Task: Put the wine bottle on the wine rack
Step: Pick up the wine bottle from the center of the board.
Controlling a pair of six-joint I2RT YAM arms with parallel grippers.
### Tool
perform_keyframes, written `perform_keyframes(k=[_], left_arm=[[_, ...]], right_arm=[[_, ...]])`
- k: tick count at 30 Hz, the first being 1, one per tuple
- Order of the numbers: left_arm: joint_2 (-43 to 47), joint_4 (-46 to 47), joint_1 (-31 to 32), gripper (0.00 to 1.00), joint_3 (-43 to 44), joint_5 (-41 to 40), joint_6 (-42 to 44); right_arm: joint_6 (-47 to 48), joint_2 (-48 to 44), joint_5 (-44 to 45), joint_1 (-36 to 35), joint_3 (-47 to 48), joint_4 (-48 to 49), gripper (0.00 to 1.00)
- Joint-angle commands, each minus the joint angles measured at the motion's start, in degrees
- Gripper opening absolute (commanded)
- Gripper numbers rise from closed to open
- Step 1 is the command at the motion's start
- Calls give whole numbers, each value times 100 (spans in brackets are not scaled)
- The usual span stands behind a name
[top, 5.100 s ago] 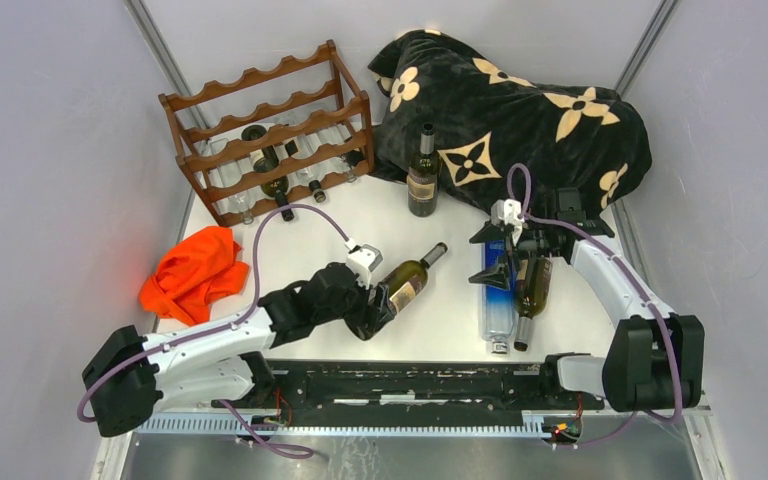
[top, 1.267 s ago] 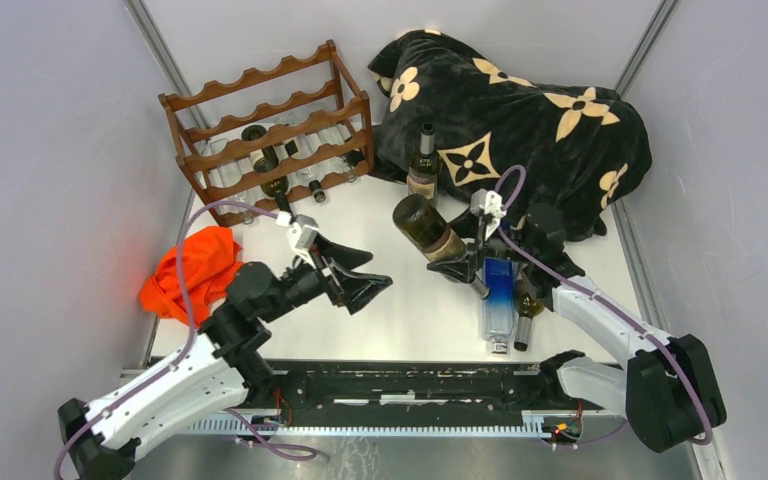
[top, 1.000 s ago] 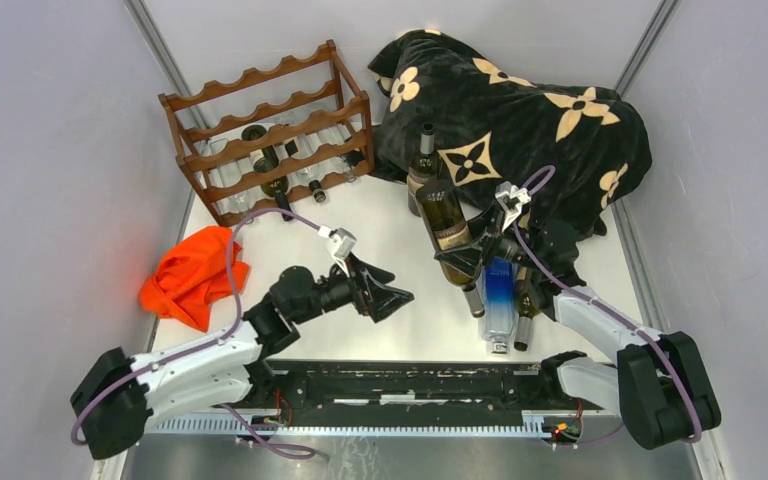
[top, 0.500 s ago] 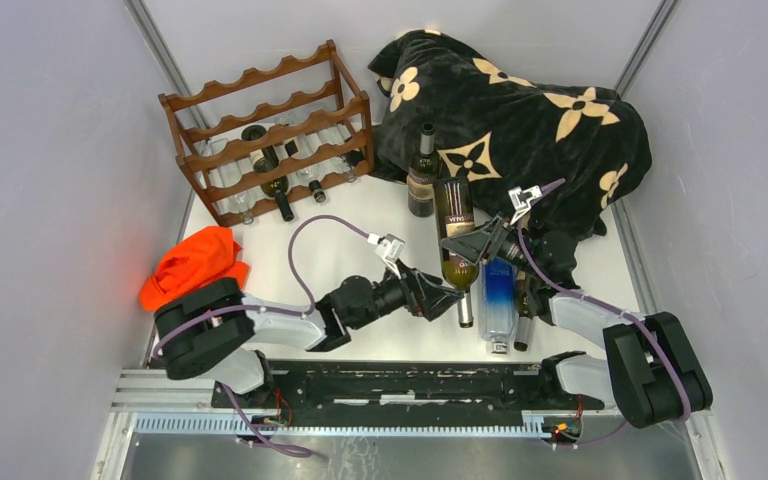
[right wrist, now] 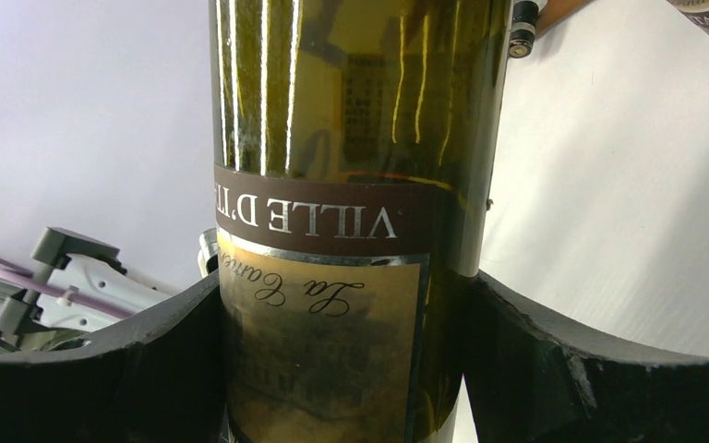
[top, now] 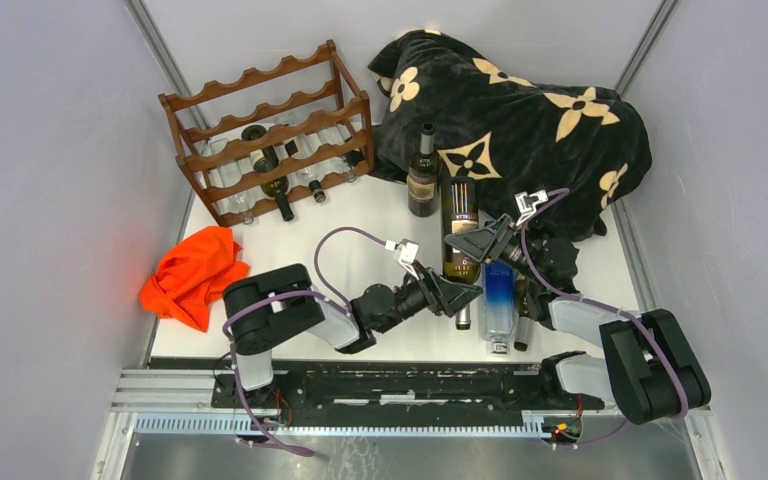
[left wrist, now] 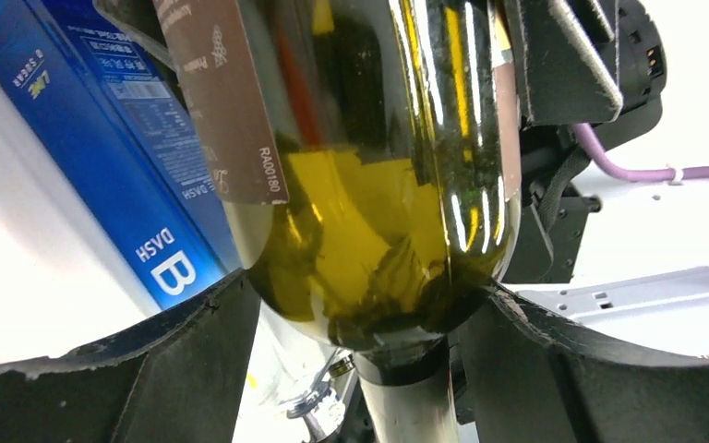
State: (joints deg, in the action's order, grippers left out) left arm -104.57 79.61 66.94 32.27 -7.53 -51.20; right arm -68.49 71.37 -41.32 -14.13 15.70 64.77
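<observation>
The wine bottle, green glass with a brown and gold label, hangs over the table's middle with its neck pointing to the near edge. My right gripper is shut on its labelled body, one finger on each side of the bottle. My left gripper has come in from the left. Its jaws are around the bottle's shoulder, and the left gripper is closing on it just above the neck. The wine rack, dark reddish-brown, stands at the back left with several bottles lying in it.
A second dark bottle stands upright in front of a black flowered blanket. A clear bottle with a blue label and a green bottle lie under the right arm. An orange cloth lies at the left edge.
My left arm swung right and its jaws came around the bottle's shoulder. My right gripper turned the bottle until its neck pointed to the near edge.
</observation>
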Motion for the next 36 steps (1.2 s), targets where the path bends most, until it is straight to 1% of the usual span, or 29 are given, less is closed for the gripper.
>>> perform_keyframes(k=[1,4,7,11,15,19,20,21,23,24,26,30,31,32,33,34,35,36], left_arm=[[-236,998,81,80,292,-347,-294],[-355,1122,112,80,367,-496,-285],[-410,1142,139,79,380,-574,-309],[-486,757,202,76,594,-461,-361],[-595,703,233,68,750,-406,-417],[-578,572,240,63,766,-361,-486],[-555,494,233,58,771,-319,-487],[-542,433,239,48,783,-283,-481],[-513,312,237,25,779,-235,-466],[-493,268,234,17,765,-236,-462],[-449,256,219,3,689,-265,-488],[-425,522,146,2,509,-145,-710],[-462,605,118,8,505,-69,-801],[-501,645,104,33,508,-12,-923],[-537,635,101,54,538,42,-994],[-552,577,100,71,595,113,-1004],[-564,471,97,80,634,158,-995],[-562,382,99,86,673,185,-965]], right_arm=[[-668,-130,362,2,-80,1167,0],[-822,-158,593,27,-212,1198,0],[-870,-175,642,33,-227,1112,0],[-955,-213,716,30,-275,1123,0],[-866,-281,815,40,-305,1011,0],[-679,-370,845,36,-305,947,0],[-636,-378,852,40,-305,941,1],[-607,-383,839,41,-298,933,1],[-604,-379,799,39,-283,965,2],[-569,-385,793,41,-276,976,2],[-483,-426,774,35,-261,956,4],[-225,-519,791,40,-236,787,6],[-203,-527,799,33,-243,771,6],[-192,-527,793,31,-239,781,6],[-183,-527,791,29,-241,782,6],[-178,-528,792,31,-237,782,6],[-168,-524,788,26,-236,778,5],[-153,-536,784,32,-235,769,5]])
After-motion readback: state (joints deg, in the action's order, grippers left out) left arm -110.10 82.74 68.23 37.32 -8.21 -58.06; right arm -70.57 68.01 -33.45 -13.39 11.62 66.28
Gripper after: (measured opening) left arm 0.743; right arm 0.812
